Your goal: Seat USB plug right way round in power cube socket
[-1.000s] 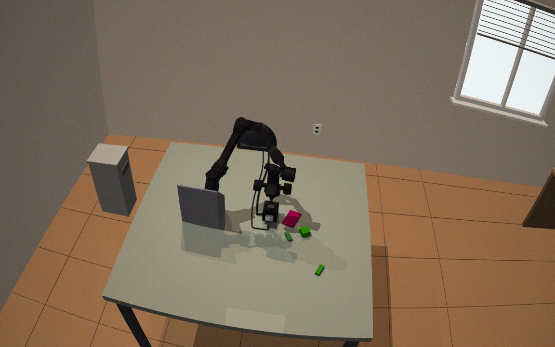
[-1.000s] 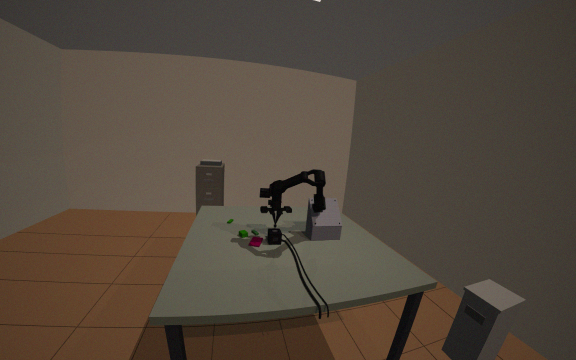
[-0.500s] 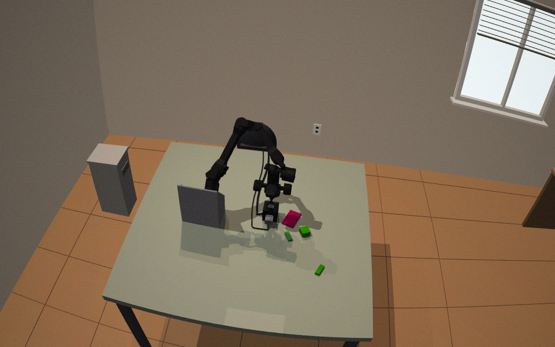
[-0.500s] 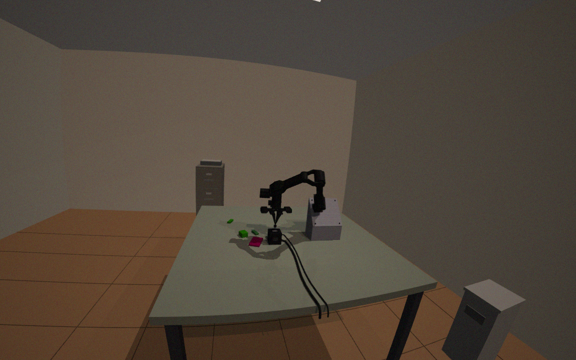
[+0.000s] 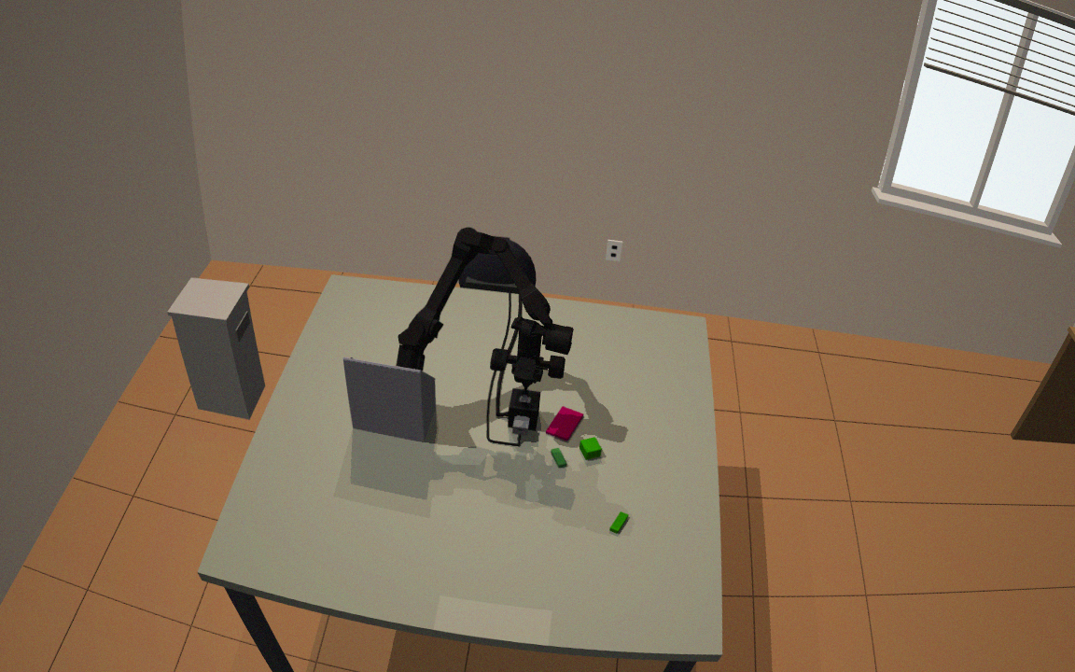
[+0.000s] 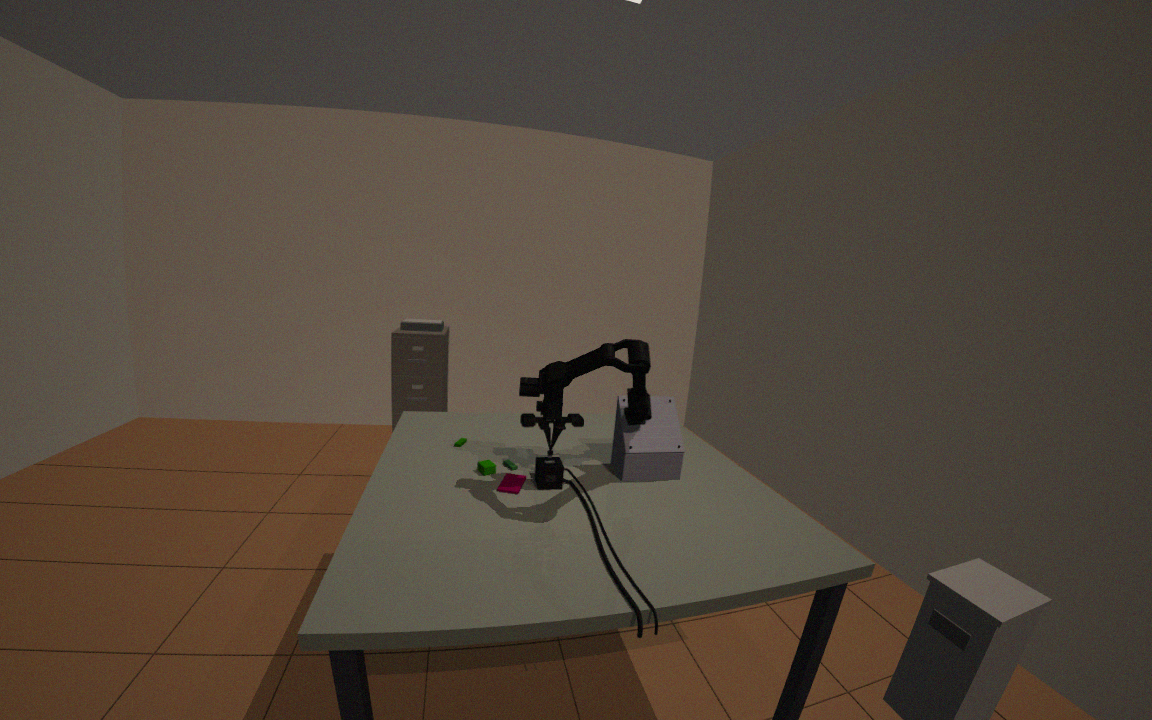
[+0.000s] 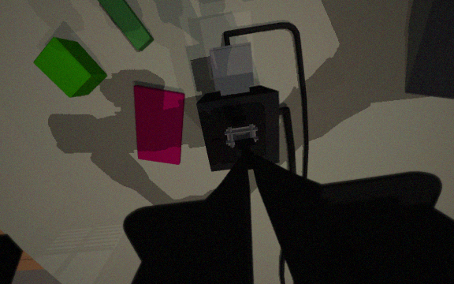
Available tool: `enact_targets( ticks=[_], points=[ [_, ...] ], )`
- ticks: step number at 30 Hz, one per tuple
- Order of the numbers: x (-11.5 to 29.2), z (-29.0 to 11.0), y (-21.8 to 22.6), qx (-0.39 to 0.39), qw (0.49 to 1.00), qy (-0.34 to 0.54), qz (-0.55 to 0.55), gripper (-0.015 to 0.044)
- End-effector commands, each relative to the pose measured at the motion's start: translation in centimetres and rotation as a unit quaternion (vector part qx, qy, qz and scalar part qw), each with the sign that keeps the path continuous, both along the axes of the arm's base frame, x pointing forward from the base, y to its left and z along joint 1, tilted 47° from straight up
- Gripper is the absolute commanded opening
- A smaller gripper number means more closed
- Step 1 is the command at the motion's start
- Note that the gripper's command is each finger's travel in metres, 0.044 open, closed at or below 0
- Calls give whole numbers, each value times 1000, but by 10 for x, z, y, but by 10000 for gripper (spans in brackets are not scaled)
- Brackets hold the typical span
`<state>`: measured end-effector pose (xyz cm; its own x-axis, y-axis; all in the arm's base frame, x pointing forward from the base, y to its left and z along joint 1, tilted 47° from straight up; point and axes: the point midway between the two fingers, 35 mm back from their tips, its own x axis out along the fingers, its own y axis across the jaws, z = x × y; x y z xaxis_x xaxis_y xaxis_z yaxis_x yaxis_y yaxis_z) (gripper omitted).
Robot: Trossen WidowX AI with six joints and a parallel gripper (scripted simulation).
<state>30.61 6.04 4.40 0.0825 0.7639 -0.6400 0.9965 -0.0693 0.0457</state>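
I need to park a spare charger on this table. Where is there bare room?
Bare table stretches from the front edge back to the lone green block. It is crowded around the power cube: magenta block, green blocks, cables, end effector.

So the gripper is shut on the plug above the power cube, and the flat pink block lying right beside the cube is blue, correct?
Not quite: the block beside the power cube is magenta, not blue, as the wrist view shows. The rest holds: the gripper is shut on the plug above the cube, and the block lies flat right beside it.
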Motion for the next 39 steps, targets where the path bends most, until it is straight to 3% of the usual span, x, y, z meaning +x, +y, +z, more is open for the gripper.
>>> enact_targets(
  ticks=[1, 39],
  points=[
    [0, 0, 1, 3, 1000, 1, -2, 0],
    [1, -2, 5, 15, 1000, 2, -4, 0]
  ],
)
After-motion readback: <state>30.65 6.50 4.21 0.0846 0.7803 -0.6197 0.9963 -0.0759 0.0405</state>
